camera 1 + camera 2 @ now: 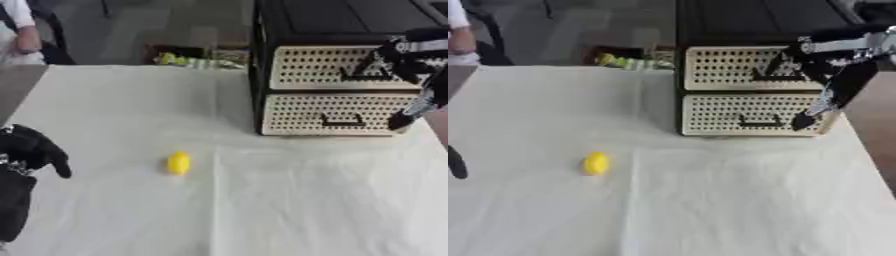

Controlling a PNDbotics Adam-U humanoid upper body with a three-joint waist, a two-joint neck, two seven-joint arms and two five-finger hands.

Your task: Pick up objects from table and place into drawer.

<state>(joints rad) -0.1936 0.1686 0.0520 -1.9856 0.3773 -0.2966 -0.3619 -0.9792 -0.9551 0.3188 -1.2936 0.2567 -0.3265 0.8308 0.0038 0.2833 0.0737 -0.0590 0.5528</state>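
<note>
**A:** Where is the thing to be picked up?

**B:** The yellow object (pixel 178 163) lies alone on the white table (pixel 289 210), well in front of the drawer unit (pixel 337 92) and off toward its left side. Both drawers look closed.

**A:** How do you reckon it will handle?

**B:** Small, rounded, egg-like and smooth-looking. I'd judge it light and rigid, and apt to roll or slip. Best taken across its narrow middle, fingers on one side and thumb on the other.

**A:** And the hands?

**B:** The right robot hand (pixel 833 85) hangs before the drawer unit's front, by the right end of the lower drawer (pixel 750 115), fingers bent and spread toward the drawer fronts, holding nothing. The left robot hand (pixel 33 150) is far to the left of the drawer unit, near the table's edge, fingers curled and empty.
</note>
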